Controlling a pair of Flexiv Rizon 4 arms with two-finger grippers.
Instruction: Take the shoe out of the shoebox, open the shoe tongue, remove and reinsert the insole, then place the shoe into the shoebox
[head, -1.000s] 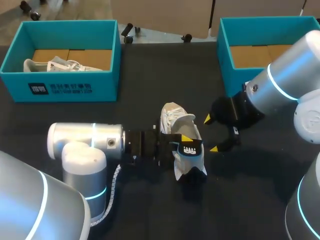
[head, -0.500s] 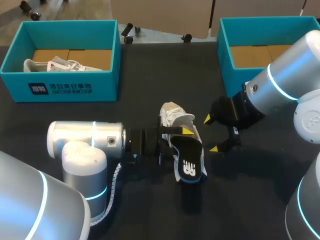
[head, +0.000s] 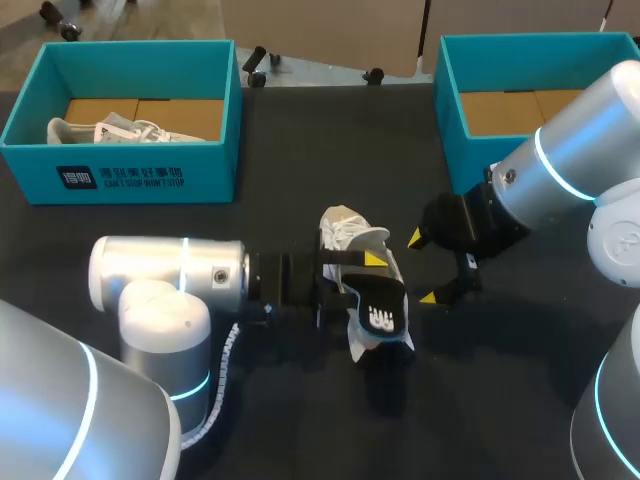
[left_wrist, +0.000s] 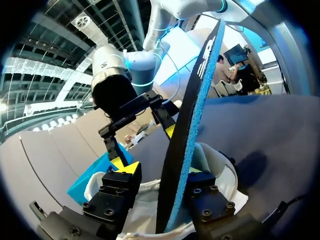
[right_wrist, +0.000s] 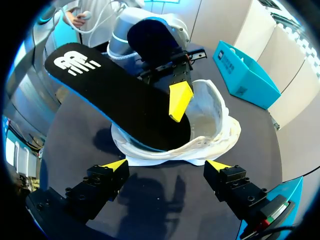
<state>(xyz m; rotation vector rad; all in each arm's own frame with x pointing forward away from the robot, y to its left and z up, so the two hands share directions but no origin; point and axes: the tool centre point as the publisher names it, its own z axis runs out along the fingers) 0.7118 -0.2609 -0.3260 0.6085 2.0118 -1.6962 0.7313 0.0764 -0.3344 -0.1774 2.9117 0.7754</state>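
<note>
Head view: sneaker lies on the tabletop, black insole half out of it, between left claw's part-open fingers; right claw gapes just beside. Insole could buckle or drag the unheld sneaker if pushed askew

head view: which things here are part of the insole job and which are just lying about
In the job:
white shoe on the table
black insole, one end in the shoe
left pincer, part open around the insole
right pincer, open beside the shoe
right shoebox, probably

Lying about:
left shoebox
second shoe inside it
</note>
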